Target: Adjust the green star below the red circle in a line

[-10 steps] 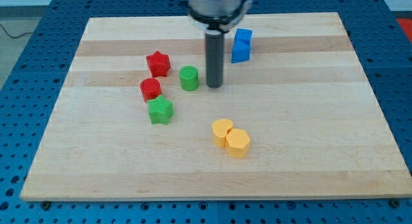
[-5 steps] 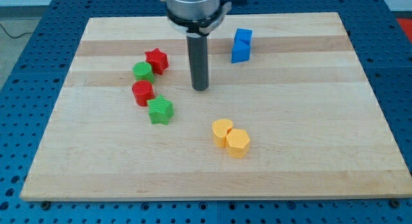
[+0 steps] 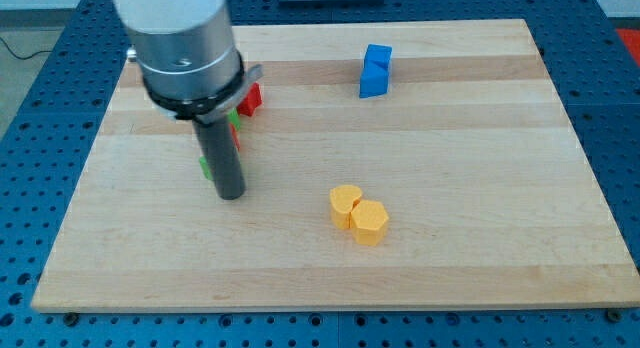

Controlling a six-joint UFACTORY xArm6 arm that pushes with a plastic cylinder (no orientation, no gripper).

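The green star (image 3: pixel 203 168) is showing only as a thin green sliver at the left side of our rod (image 3: pixel 222 153), in the counter's (image 3: pixel 480 188) left half, about midway between its far and near edges. The rest of it is lying hidden behind the rod, so we are not making out its star shape here. Our tip (image 3: pixel 231 196) is resting on the wood just nearer the counter's near edge than that sliver and slightly toward the right edge, close beside it; whether it is touching the block we cannot tell. A small red edge (image 3: pixel 237 140) is peeking out at the rod's right side, farther from the near edge than the green sliver. It is probably the red circle, though too little is showing to be sure. Beyond it a bit of green (image 3: pixel 233 115) is appearing under the arm's grey housing (image 3: pixel 185 48), and the red star (image 3: pixel 252 98) is partly showing just past that, toward the far edge. As for a pincer, our arm is ending in the plain rod, so we cannot tell any wide or narrow state. Well apart, a blue block (image 3: pixel 375 71) is standing near the far edge, right of centre. A yellow heart-shaped block (image 3: pixel 345 204) and a yellow hexagonal block (image 3: pixel 369 222) are sitting touching each other near the counter's middle, toward the near edge.
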